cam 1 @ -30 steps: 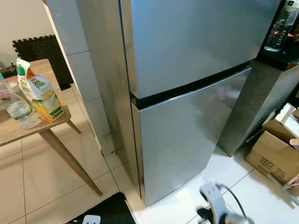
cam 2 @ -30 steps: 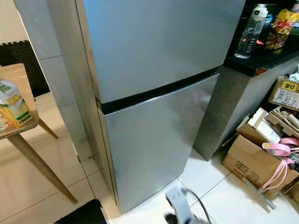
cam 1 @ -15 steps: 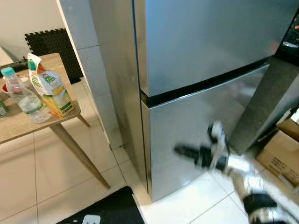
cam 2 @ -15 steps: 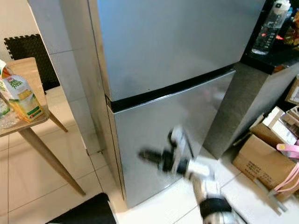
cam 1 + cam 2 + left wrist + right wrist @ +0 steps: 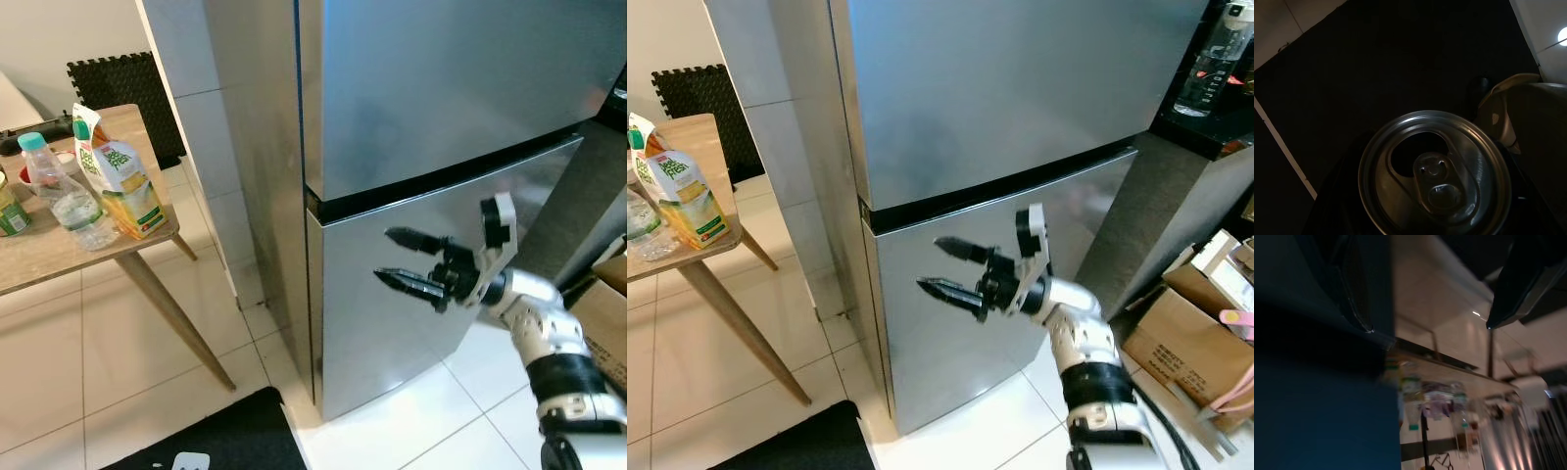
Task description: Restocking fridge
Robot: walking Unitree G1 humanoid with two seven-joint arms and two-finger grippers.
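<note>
Barely started: fridge point(image 5: 431, 88) doors both closed, right gripper point(image 5: 402, 259) spread wide and empty just off the lower door's point(image 5: 392, 323) hinge-side edge, can point(image 5: 1435, 183) held in left gripper, carton point(image 5: 118, 176) and bottle point(image 5: 64, 196) waiting on table point(image 5: 59, 259).

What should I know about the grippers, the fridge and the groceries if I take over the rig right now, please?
Right gripper: open, empty, raised in front of the lower fridge door near its left edge, not touching.
Left gripper: holds a drink can whose tab opening is already open, low over a dark mat.
Fridge: both doors shut.
Juice carton and water bottle wait on the wooden table.
Nothing stocked yet; a door needs opening first.
</note>
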